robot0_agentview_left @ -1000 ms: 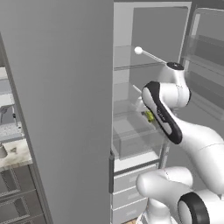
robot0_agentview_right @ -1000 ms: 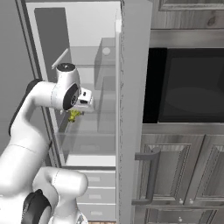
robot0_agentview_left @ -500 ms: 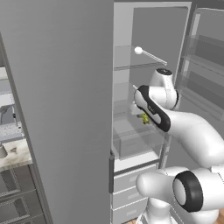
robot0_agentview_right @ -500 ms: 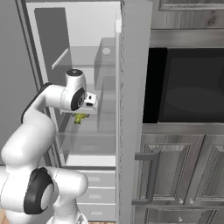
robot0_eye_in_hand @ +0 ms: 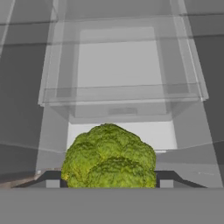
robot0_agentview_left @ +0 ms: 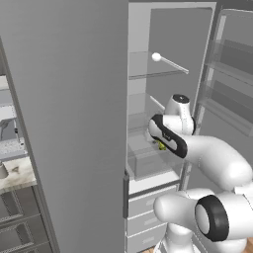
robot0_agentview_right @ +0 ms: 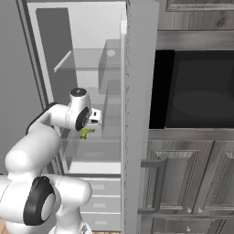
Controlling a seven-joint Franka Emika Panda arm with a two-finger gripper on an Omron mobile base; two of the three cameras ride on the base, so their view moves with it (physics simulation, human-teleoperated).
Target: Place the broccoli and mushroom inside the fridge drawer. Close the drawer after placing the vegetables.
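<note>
**Broccoli at the drawer's edge**

From the left base view we reach into the open fridge (robot0_agentview_left: 148, 74), the gripper (robot0_agentview_left: 159, 144) tucked behind our forearm with a speck of yellow-green broccoli (robot0_agentview_left: 161, 146) showing at its tip. It hangs over the clear drawer (robot0_agentview_left: 148, 165), which stands pulled out. We judge this the carry of the first vegetable; the mushroom is yet to come.

From the right base view the gripper (robot0_agentview_right: 87, 132) points downward and the broccoli (robot0_agentview_right: 85, 133) dangles just above the drawer (robot0_agentview_right: 98, 151).

In the hand view the broccoli (robot0_eye_in_hand: 109, 157) sits big between our fingers (robot0_eye_in_hand: 52, 181), which are clamped on it. Beyond it lies the drawer (robot0_eye_in_hand: 122, 94), open-topped. Next, we reckon, the hand must go forward and down over the bin before letting go; release too soon and the floret may miss the near wall.
</note>
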